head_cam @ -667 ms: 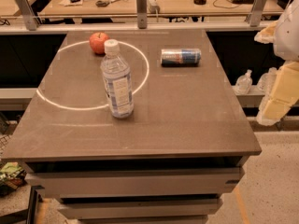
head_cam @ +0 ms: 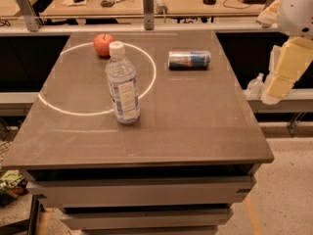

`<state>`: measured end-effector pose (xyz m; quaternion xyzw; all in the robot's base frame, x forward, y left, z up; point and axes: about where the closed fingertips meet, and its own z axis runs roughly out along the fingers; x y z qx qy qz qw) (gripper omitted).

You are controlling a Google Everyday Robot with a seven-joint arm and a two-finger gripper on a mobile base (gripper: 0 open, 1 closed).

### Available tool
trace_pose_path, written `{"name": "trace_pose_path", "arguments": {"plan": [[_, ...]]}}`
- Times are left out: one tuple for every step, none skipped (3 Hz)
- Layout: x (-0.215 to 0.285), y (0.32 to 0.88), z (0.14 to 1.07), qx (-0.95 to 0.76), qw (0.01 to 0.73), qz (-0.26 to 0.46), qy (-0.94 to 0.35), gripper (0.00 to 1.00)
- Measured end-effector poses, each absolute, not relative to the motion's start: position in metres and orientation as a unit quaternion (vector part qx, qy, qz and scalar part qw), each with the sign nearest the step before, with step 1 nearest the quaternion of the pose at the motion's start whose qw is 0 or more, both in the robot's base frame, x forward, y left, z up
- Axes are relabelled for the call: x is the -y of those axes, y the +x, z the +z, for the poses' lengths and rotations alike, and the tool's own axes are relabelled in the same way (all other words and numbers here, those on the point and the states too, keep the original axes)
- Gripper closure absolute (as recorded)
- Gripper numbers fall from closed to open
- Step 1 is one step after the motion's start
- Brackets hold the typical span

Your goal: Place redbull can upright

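Observation:
The redbull can (head_cam: 189, 59) lies on its side on the dark table (head_cam: 195, 126), at the back right, its long axis running left to right. It is silver and blue with shiny ends. My gripper (head_cam: 279, 75) hangs off the table's right edge as cream-coloured parts under the white arm, well to the right of the can and clear of it. Nothing is seen in it.
A clear water bottle (head_cam: 122, 84) with a white cap stands upright left of centre. A red apple (head_cam: 103, 44) sits at the back left inside a white circle (head_cam: 149, 77) marked on the table. Behind the table runs a rail with posts (head_cam: 148, 1) and a cluttered desk.
My arm and gripper have risen a little and shifted slightly left at the table's right side. The can, bottle and apple have not moved.

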<state>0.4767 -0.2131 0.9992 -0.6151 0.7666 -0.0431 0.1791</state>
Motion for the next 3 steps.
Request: {"name": "trace_pose_path", "arguments": {"plan": [[0.207,0.511,1.009,-0.757,0.186,-0.049,-0.625,0.00],[0.195,0.545,1.017,-0.747,0.190,-0.054,-0.635,0.00],[0.184,0.583,1.010,-0.740,0.172,-0.054,-0.648,0.00]]}}
